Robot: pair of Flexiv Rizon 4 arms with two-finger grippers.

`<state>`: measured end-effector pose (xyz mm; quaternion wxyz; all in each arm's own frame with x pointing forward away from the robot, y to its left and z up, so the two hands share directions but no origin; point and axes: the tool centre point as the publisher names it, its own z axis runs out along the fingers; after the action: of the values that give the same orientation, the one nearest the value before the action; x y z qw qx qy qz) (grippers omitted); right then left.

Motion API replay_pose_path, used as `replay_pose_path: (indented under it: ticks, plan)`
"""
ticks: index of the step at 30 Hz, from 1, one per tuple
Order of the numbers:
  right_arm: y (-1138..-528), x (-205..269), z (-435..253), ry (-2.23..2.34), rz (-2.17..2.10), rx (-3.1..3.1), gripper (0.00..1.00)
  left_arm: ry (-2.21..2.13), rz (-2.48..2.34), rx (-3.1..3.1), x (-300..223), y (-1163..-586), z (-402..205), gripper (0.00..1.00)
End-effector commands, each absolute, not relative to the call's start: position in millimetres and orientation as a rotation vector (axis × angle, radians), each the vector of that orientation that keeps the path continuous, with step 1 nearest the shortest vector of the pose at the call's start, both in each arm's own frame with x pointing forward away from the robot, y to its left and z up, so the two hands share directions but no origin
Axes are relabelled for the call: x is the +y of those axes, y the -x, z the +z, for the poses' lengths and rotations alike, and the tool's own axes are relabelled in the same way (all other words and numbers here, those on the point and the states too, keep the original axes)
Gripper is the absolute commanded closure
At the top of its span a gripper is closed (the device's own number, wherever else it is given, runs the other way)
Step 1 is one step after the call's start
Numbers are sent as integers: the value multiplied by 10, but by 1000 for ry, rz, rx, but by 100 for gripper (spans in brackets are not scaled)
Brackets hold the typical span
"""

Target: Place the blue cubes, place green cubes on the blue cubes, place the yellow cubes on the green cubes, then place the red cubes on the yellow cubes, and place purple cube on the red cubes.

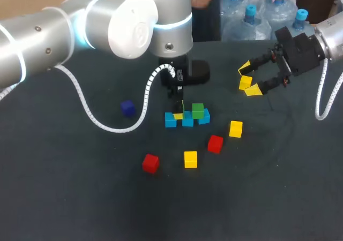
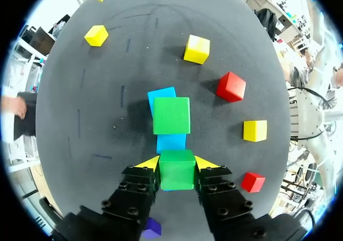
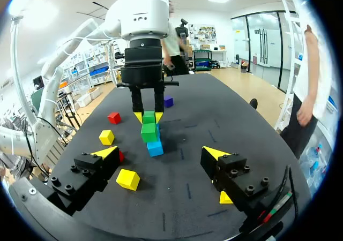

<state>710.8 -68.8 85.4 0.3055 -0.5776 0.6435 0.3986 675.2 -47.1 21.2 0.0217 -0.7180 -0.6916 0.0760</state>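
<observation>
A green cube point(image 2: 177, 171) is pinched between the fingers of the left gripper point(image 3: 149, 115) and held over the row of blue cubes point(image 1: 187, 119) at the middle of the table point(image 1: 64, 198). A second green cube point(image 1: 198, 111) is seated on the row toward its right end. Yellow cubes point(image 1: 191, 159) and red cubes point(image 1: 215, 143) are scattered nearer, and a purple cube point(image 1: 127, 108) lies to the left. The right gripper point(image 1: 253, 83) is held at the far right, fingers spread.

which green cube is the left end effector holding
The green cube clamped between the left end effector's yellow tips; the other green cube sits free on the blue cubes ahead.
</observation>
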Motion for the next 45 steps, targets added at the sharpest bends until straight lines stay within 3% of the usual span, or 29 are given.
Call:
replay_pose_path:
  ticks: [1, 12, 18, 19, 20, 21, 24, 26, 27, 29, 45]
  plan:
    - [-7109, -686, 852, 1529, 1054, 1702, 0, 2224, 236, -2132, -483, -6781, 208, 85]
    - [-7109, -686, 852, 1529, 1054, 1702, 0, 2224, 237, -2129, -494, -6784, 203, 80]
    - [-7109, -686, 852, 1529, 1054, 1702, 0, 2225, 237, -2129, -492, -6782, 201, 52]
    - [-7109, -686, 852, 1529, 1054, 1702, 0, 2224, 236, -2131, -488, -6779, 199, 39]
    - [-7109, -686, 852, 1529, 1054, 1702, 0, 2224, 234, -2133, -487, -6778, 198, 40]
    - [-7109, -686, 852, 1529, 1054, 1702, 0, 2222, 232, -2133, -487, -6777, 198, 49]
    - [-7109, -686, 852, 1529, 1054, 1702, 0, 2220, 228, -2133, -486, -6777, 197, 48]
    - [-7109, -686, 852, 1529, 1054, 1702, 0, 2220, 226, -2137, -484, -6777, 199, 17]
    - [-7109, -686, 852, 1529, 1054, 1702, 0, 2220, 224, -2138, -484, -6777, 203, 9]
    - [-7109, -686, 852, 1529, 1054, 1702, 0, 2229, 228, -2146, -484, -6775, 214, 3]
    - [-7109, -686, 852, 1529, 1054, 1702, 0, 2479, 243, -2312, -372, -6708, 527, 0]
